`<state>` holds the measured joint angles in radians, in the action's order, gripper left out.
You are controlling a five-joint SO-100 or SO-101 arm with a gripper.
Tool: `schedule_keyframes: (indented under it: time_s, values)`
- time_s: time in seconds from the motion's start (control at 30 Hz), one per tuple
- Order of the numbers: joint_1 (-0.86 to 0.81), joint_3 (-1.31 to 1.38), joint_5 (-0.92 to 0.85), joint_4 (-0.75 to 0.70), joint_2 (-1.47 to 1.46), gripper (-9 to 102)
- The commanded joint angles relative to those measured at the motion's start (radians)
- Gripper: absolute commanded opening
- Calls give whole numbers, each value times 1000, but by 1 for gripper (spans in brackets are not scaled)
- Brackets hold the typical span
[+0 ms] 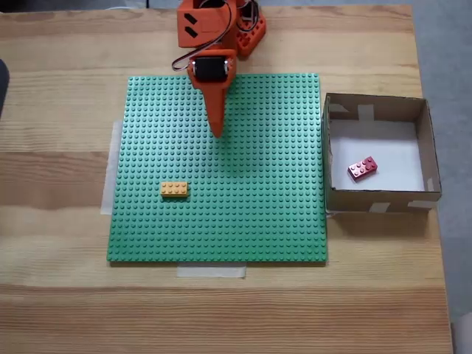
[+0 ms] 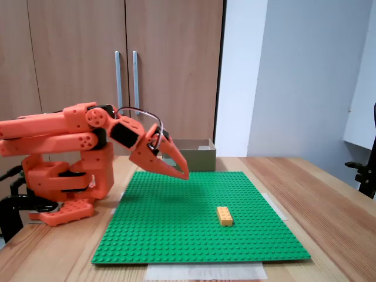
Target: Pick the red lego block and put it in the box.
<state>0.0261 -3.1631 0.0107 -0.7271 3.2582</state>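
The red lego block (image 1: 362, 168) lies flat on the white floor of the box (image 1: 383, 198), near its front left corner in the fixed view from above. The brown cardboard box stands on the table against the right edge of the green baseplate; in the side fixed view the box (image 2: 197, 158) shows behind the arm, its inside hidden. My orange gripper (image 1: 216, 133) hovers over the back middle of the baseplate, well left of the box. Its fingers meet at the tip with nothing between them. From the side the gripper (image 2: 184, 174) points downward, a little above the studs.
A green studded baseplate (image 1: 251, 221) is taped to the wooden table. A yellow-orange brick (image 1: 174, 189) sits on its front left part, also seen as the yellow-orange brick (image 2: 224, 215) from the side. The arm's base (image 2: 64, 188) stands behind the plate. Cabinet doors rise behind the table.
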Motion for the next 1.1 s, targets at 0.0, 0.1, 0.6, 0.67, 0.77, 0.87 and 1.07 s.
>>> schedule_keyframes:
  time_s: [0.0, 0.1, 0.6, 0.67, 0.77, 0.87, 1.07]
  values:
    - [2, -18, -26, 11, 5, -1]
    - [3, -44, -63, 21, 5, -1]
    - [-26, -46, -52, 15, 5, -1]
    - [-26, -46, -52, 15, 5, -1]
    - [-26, -46, -54, 15, 5, -1]
    - [-26, -46, -54, 15, 5, -1]
    - [-26, -46, -54, 14, 5, -1]
